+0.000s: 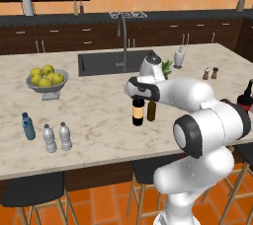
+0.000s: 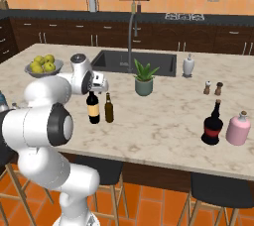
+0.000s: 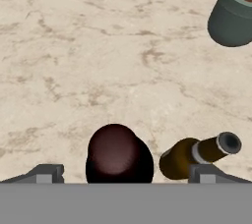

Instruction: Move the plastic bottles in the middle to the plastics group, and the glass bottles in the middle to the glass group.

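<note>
At the lower left of the left base view the plastics group (image 1: 48,134) stands on the bench (image 1: 99,105): a blue bottle (image 1: 27,126) and two clear grey ones just beside it, well apart from the middle. Whether the middle's own plastic bottle is one of those grey ones I cannot tell; none shows beside the glass pair. At mid-frame the wine bottle (image 1: 138,111) and the slim brown bottle (image 1: 151,110) stand upright, just beside each other. The gripper (image 3: 125,174) hangs right over them in the hand view, fingers (image 3: 45,173) spread as wide as they go and holding nothing, with the wine bottle's top between them. I judge the risk to lie there: coming straight down, the right-hand finger could strike the brown bottle's neck and topple it, since the two stand so close. The gripper covers the wine bottle's neck in the left base view. At the far right of that view the red-banded bottle (image 1: 245,98) of the glass group is cut off by the frame's edge; the right base view shows it whole, beside a pink bottle (image 2: 238,128).
</note>
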Available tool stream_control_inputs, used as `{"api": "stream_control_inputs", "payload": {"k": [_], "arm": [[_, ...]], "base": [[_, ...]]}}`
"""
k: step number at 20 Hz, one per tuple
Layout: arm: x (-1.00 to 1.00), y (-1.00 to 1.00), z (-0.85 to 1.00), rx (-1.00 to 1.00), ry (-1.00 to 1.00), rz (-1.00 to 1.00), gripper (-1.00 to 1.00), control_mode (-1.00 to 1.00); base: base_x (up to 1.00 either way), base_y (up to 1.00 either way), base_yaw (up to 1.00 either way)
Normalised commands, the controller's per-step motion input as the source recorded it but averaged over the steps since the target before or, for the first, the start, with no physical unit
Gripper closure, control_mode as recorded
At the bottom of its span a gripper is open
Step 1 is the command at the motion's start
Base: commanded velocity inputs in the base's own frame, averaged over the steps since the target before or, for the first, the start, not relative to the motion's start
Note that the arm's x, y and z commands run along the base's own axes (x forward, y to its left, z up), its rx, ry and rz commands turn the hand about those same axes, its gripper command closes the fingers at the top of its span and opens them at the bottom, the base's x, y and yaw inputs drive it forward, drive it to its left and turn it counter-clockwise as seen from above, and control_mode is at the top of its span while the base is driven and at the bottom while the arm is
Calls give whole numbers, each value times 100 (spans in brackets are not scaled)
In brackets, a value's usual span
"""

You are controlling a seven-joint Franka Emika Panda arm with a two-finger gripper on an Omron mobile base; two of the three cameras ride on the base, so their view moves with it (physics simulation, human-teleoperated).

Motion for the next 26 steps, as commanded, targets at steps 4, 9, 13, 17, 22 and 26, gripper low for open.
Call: {"api": "stream_control_inputs", "payload": {"k": [4,9,13,17,22,26], "arm": [[2,0,0,0,0,1,-100,-100],[-2,0,-7,0,0,3,-100,-100],[0,0,-15,0,0,4,-100,-100],[0,0,-11,0,0,2,-100,-100],[0,0,-5,0,0,0,-100,-100],[0,1,0,0,0,0,100,-100]], "base": [[0,0,0],[0,0,0],[0,0,0],[0,0,0],[0,0,0],[0,0,0]]}}
